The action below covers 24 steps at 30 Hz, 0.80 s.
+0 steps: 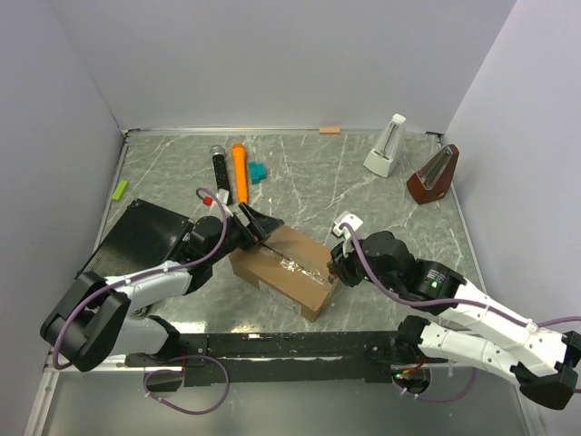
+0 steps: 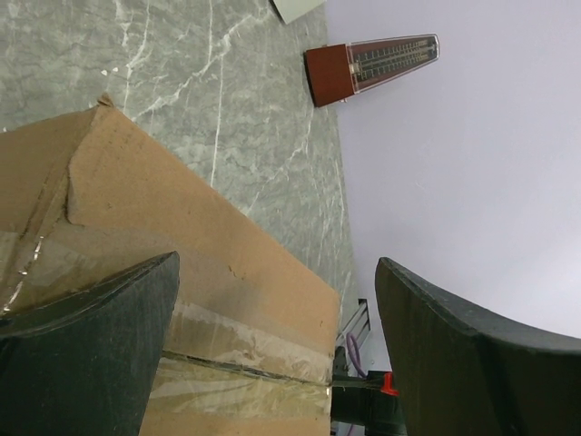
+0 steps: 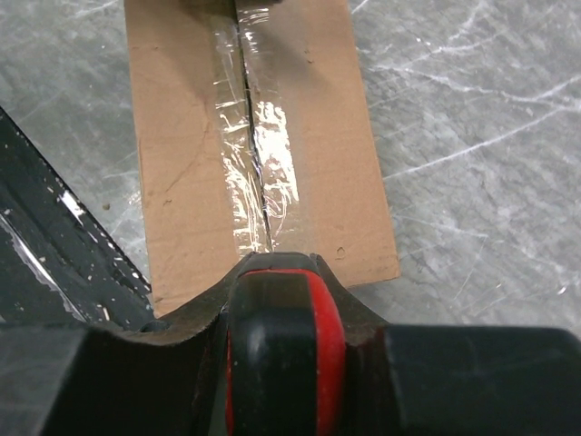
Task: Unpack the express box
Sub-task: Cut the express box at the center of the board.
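Fingers (image 2: 91, 345) of my left gripper (image 1: 260, 227) stand spread wide over the left end of the express box (image 1: 290, 277), gripping nothing. My right gripper (image 1: 332, 267) clamps a red-and-black tool (image 3: 284, 354) at the box's right end. The box sits mid-worktop (image 1: 309, 177), taped seam (image 3: 259, 154) up.

Left arm (image 1: 145, 282), left of the rail (image 1: 290, 346): white links, bulky black joints, a purple cable (image 1: 62, 338) looped along it. Right arm (image 1: 472, 318), right of the rail: alike, plus a small green light (image 1: 437, 282) on one joint. Left gripper (image 2: 277, 272) has matt black fingers (image 2: 82, 354), broad and tapered.
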{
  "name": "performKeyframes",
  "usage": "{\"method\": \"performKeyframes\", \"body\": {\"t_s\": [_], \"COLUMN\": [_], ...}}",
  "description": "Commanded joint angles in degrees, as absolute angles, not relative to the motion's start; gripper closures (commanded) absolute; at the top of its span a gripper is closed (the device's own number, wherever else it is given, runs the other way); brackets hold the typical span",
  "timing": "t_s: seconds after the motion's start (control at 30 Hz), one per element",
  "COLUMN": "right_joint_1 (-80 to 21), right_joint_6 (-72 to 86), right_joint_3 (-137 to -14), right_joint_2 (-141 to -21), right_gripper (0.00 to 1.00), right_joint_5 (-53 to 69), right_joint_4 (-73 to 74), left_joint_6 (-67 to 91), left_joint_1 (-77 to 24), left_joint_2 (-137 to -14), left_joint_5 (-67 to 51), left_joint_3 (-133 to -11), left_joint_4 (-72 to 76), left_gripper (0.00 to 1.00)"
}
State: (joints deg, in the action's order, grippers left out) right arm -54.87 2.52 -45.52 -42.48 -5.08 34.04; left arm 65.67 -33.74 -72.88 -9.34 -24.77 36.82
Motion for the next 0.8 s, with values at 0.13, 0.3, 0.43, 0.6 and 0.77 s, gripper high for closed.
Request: {"method": "performKeyframes", "body": {"t_s": [0.13,0.3,0.43,0.6,0.77], "right_joint_1": [-54.84,-55.72,-55.63,-55.63,-55.63], "right_joint_6": [9.31,10.81,9.67,8.27,6.51], "right_joint_3": [-50.97,-52.64,-54.32,-54.93,-56.16], "right_joint_2": [-46.57,-48.07,-48.69,-45.8,-44.47], "right_gripper": [1.0,1.0,1.0,1.0,1.0], "right_joint_5": [-11.5,-13.62,-11.08,-10.11,-9.23], "right_joint_4": [49.03,50.8,52.29,52.56,53.61], "left_joint_6": [61.79,61.35,61.0,61.17,61.0], "left_joint_1": [-32.78,-32.7,-32.52,-32.08,-32.08], "left_joint_2": [-73.83,-73.91,-73.65,-73.39,-73.92], "left_joint_5": [-1.76,-0.88,-0.44,-0.35,-0.18], "left_joint_3": [-23.11,-23.9,-24.0,-23.12,-23.47], "left_joint_4": [23.82,22.85,22.15,22.24,22.15], "left_gripper": [0.06,0.06,0.05,0.05,0.05]}}
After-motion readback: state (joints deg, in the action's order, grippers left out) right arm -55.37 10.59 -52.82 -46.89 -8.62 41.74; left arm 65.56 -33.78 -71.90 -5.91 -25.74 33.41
